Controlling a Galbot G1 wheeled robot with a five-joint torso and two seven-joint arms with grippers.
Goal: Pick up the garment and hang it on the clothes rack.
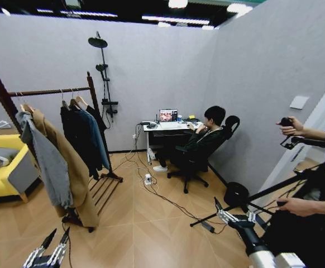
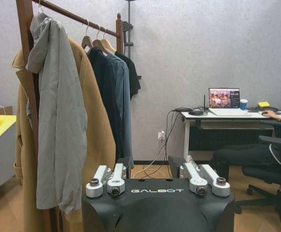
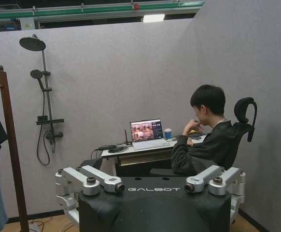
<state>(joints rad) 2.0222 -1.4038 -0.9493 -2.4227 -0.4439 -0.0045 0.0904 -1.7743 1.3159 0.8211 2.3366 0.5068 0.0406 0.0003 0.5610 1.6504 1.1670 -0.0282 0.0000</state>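
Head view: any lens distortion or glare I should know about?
Head view: strong wide-angle bowing, wall edges and clothes rack posts lean; ceiling lights blow out. Left wrist view: straight lines, even light on the hung coats. Right wrist view: one bright ceiling lamp, no glare.

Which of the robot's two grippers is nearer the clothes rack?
The left. The left gripper hangs low just in front of the clothes rack and its coats. The right gripper sits far across the floor, toward the tripod side.
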